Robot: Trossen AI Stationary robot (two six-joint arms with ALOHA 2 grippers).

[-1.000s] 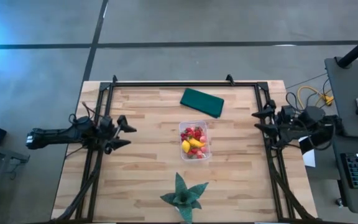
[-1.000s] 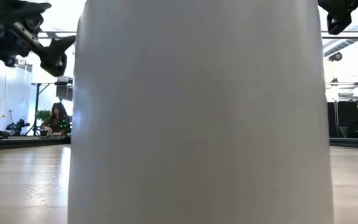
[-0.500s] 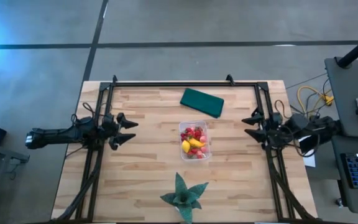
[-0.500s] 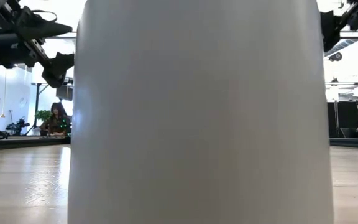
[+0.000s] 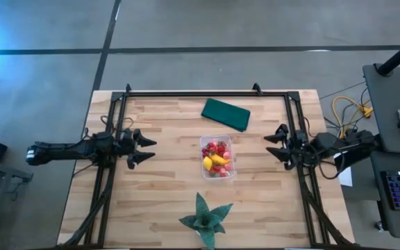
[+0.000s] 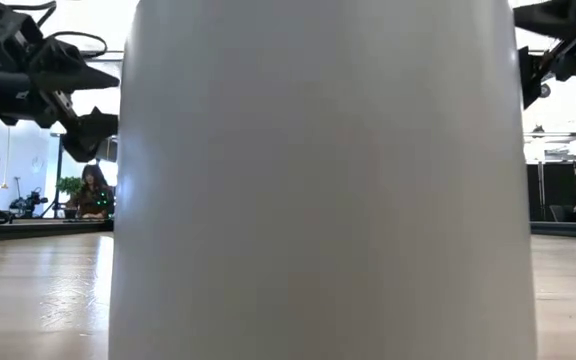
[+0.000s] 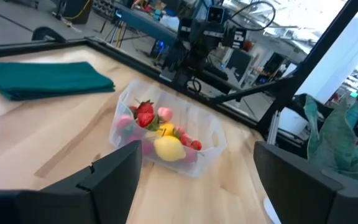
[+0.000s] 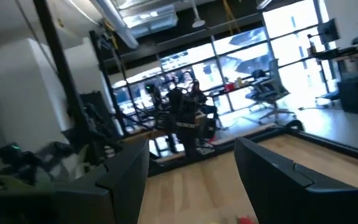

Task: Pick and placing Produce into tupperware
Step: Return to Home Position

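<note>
Produce [image 5: 216,157] sat in the tupperware [image 5: 234,164] at mid counter [image 5: 165,201]. Left hand [image 5: 139,139] and right hand [image 5: 278,144] hung partly open, empty, at opposite edges. Risk: a low inward swing could knock the tupperware.

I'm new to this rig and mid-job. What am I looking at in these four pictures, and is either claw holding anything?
Two robot arms work at a wooden table. The overhead picture shows everything: the left gripper and right gripper hang open and empty at the table's sides. In the middle, a clear tub holds toy fruit. A green cloth and a green leafy star lie apart from it. The table-level camera is blocked by something white. The other two pictures come from the wrists.
</note>
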